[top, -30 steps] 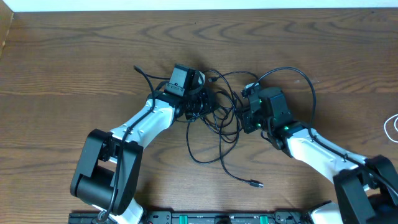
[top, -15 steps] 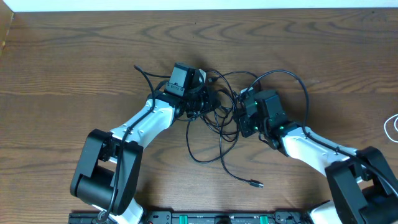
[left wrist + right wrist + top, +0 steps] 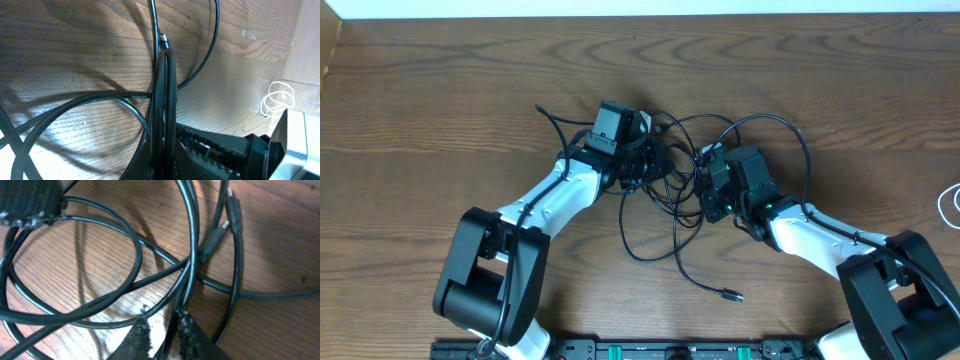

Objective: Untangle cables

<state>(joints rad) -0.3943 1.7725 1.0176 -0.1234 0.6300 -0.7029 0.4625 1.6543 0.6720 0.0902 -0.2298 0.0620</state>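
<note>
The black cables (image 3: 670, 200) lie tangled in loops on the wooden table, between my two grippers. My left gripper (image 3: 653, 165) is at the left of the tangle. In the left wrist view it (image 3: 164, 55) is shut on a black cable just below its small plug (image 3: 163, 40). My right gripper (image 3: 705, 190) is at the tangle's right side. Its fingertips (image 3: 162, 330) stand narrowly open around one black cable (image 3: 190, 265), with a sliver of gap on the left side. Two plug ends (image 3: 232, 210) lie just beyond. The white cable (image 3: 950, 205) lies coiled at the far right edge.
One loose black plug end (image 3: 730, 296) trails toward the table's front. A black loop (image 3: 800, 140) arcs behind the right arm. The white coil (image 3: 277, 100) also shows in the left wrist view. A pale wall edge (image 3: 620, 8) runs along the back.
My right gripper has moved left into the tangle and its fingers have narrowed around a black cable. The left gripper has stayed put, still shut.
</note>
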